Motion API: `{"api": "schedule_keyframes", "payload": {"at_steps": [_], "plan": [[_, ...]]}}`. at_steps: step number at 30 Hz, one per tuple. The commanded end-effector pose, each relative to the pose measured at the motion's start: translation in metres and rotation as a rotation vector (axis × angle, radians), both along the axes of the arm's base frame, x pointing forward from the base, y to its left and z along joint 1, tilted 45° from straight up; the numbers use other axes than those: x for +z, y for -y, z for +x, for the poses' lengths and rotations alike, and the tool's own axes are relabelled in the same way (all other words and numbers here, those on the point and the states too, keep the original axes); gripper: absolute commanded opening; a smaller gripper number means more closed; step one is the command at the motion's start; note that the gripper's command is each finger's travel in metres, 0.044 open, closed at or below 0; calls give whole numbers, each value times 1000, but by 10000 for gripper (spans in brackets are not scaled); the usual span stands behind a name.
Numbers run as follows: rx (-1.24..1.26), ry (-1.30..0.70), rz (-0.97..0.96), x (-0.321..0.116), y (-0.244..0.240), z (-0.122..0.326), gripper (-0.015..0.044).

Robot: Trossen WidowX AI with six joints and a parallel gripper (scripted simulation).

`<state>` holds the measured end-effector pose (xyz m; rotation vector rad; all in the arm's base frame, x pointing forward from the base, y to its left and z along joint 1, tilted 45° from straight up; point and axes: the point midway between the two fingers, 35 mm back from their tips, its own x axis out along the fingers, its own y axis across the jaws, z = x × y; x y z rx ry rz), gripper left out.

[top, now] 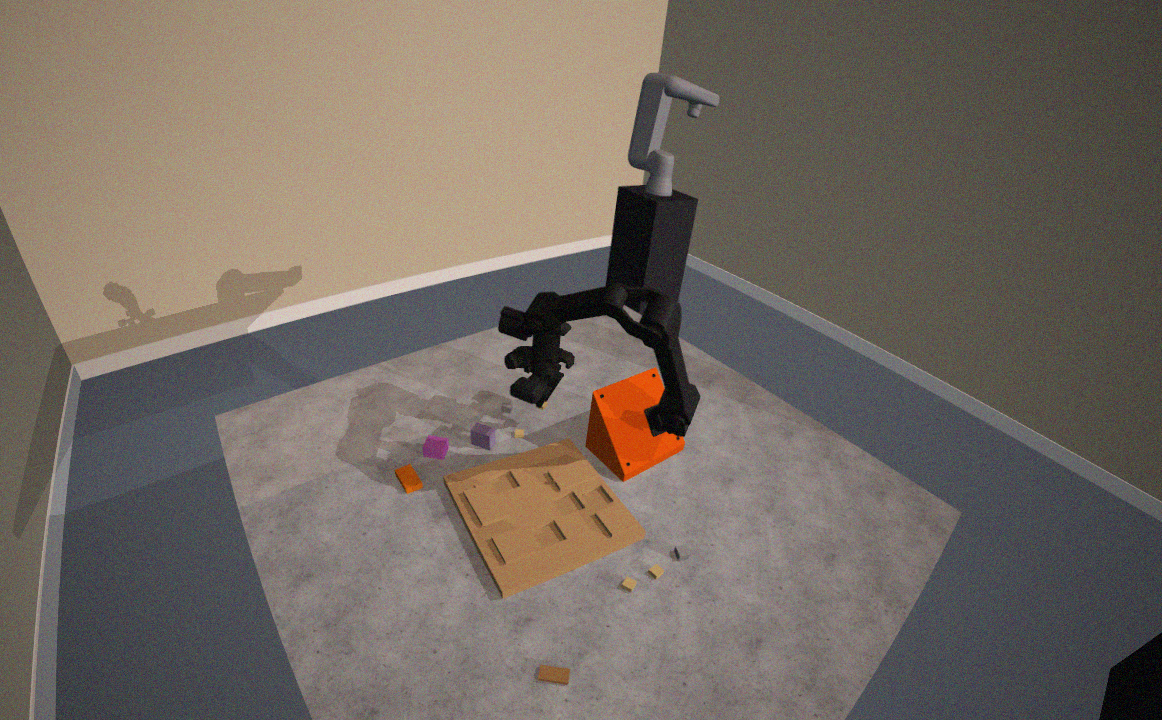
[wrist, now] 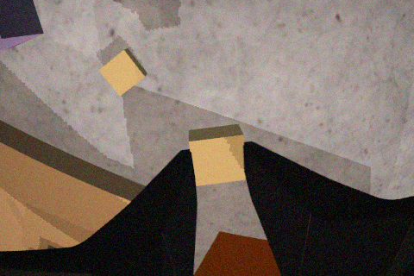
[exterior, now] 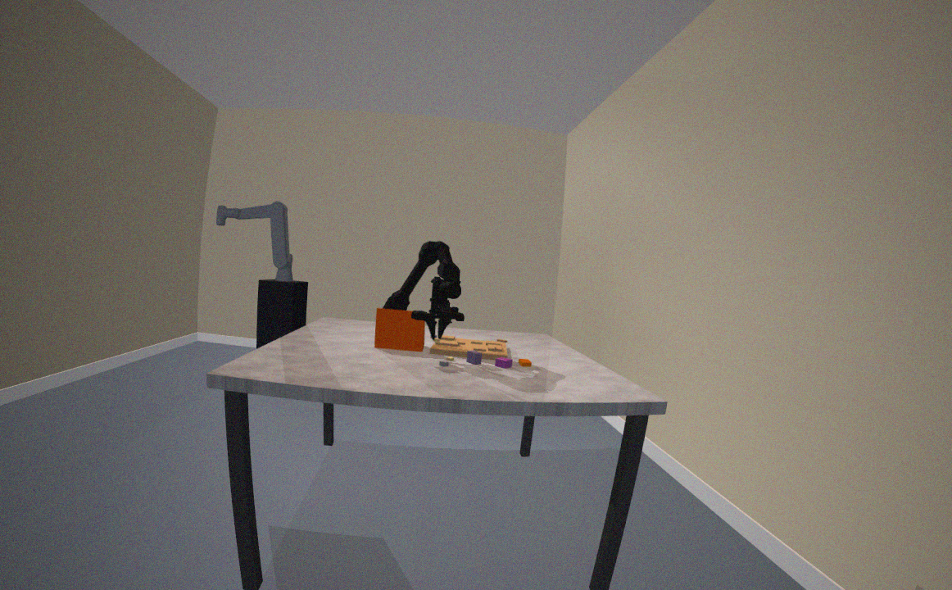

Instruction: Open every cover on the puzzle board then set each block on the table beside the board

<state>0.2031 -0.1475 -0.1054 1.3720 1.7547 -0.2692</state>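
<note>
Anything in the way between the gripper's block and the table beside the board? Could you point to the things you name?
Nothing visible blocks it. The small yellow block (wrist: 219, 160) sits between the gripper's (top: 542, 402) (exterior: 437, 338) (wrist: 219, 155) fingers, above bare grey tabletop in the wrist view. A second yellow cube (top: 519, 433) (wrist: 122, 72) lies off to one side.

in the top view, an orange wedge (top: 614, 434) (exterior: 399, 329) (wrist: 237, 256) is blocking the far right side of the board (top: 527, 565) (exterior: 469, 349) (wrist: 47, 185); room is lying between board and nearer brown block (top: 554, 675) (exterior: 501, 340).
</note>
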Motion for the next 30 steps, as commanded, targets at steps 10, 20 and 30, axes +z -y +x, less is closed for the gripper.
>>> {"api": "schedule_keyframes", "payload": {"at_steps": [10,20,30], "plan": [[-3,-5,9,-17,-18,-1,80],[-3,-5,10,-28,-30,-2,80],[-3,-5,12,-38,-42,-4,80]]}}
